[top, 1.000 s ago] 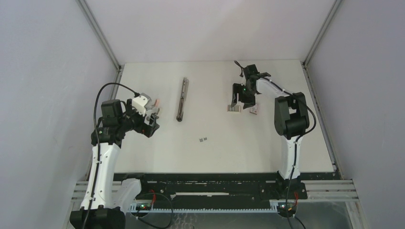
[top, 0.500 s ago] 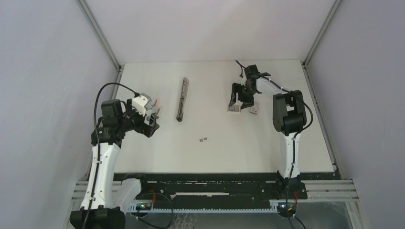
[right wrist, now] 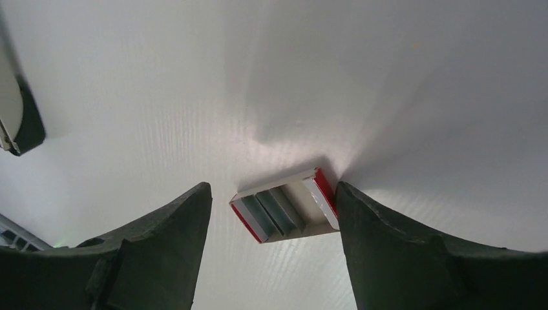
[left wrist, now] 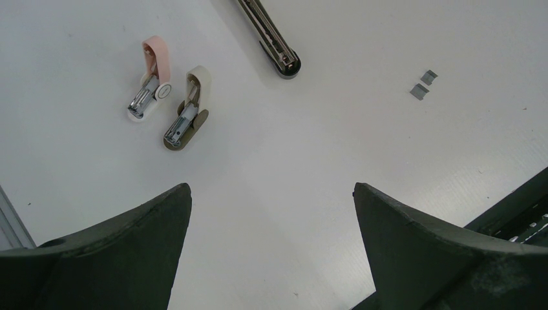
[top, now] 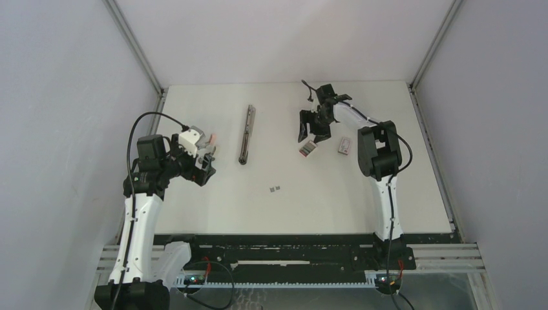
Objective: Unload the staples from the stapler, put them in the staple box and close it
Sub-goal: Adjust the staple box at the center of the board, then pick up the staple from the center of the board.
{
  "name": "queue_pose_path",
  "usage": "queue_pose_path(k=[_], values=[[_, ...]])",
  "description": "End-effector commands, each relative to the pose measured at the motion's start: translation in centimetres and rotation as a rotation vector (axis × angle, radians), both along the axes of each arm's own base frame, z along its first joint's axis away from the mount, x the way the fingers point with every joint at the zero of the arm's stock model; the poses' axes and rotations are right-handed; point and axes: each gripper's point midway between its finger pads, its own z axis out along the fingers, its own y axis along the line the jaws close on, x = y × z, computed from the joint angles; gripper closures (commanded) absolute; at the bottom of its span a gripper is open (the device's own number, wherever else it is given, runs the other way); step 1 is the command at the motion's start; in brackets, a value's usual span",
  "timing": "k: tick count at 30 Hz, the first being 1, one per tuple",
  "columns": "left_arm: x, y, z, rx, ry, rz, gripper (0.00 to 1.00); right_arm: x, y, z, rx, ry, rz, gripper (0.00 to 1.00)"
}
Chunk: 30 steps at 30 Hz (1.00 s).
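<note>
Slim dark grey metal stapler (top: pixel 246 134), two long narrow arms folded together, silvery rounded end nearest, flat on the matte white table (top: pixel 213 206) at about 10 o'clock from its middle, touched by neither arm; at 5 o'clock from that end, well apart, the staples (top: pixel 274 188), two tiny grey ridged strips side by side. At 9 o'clock of the stapler's near end, two small clawed removers, one pink-handled (left wrist: pixel 150 87), one cream-handled (left wrist: pixel 187 110), bright metal teeth showing. Left gripper (top: pixel 205 165) raised above the table's left side, forearm upright, wrist tipped downward, blunt black fingers (left wrist: pixel 148 226) spread wide, holding nothing. Right gripper (top: pixel 310 132) stretched far out at 3 o'clock of the stapler, pointing down, jaws parted and clamping nothing, above an open red-and-white cardboard box (right wrist: pixel 284 213) of grey staple rows; a second small box (top: pixel 344 145) just beyond at 3 o'clock
</note>
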Motion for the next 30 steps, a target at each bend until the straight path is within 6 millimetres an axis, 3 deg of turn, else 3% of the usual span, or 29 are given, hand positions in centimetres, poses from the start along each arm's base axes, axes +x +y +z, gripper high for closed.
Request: queue_pose_path(k=[1,7,11,14,18,22,30], values=[[-0.1,-0.1,-0.4,0.000,-0.020,-0.018,0.00,0.2,0.3,1.4,-0.095,-0.085,0.068,0.29],[-0.1,-0.2,-0.4,-0.001,-0.020,-0.021,0.00,0.6,0.1,7.2,-0.174,-0.284,0.151,0.29],[-0.1,-0.2,-0.4,-0.003,-0.020,-0.020,0.00,-1.8,1.9,11.0,-0.206,-0.433,0.375,0.30],[-0.1,-0.1,-0.3,-0.001,-0.022,-0.017,0.00,-4.4,3.4,11.6,-0.181,-0.459,0.469,0.30],[0.0,-0.1,-0.2,-0.002,-0.026,-0.011,0.00,-8.4,5.9,9.8,-0.089,-0.350,0.515,0.32],[0.0,0.0,-0.2,0.000,-0.027,-0.005,0.00,-11.9,7.7,6.5,-0.006,-0.212,0.517,0.36],[0.0,0.3,0.0,0.010,-0.040,0.008,0.00,-14.9,9.9,2.7,0.011,-0.088,0.520,0.45]])
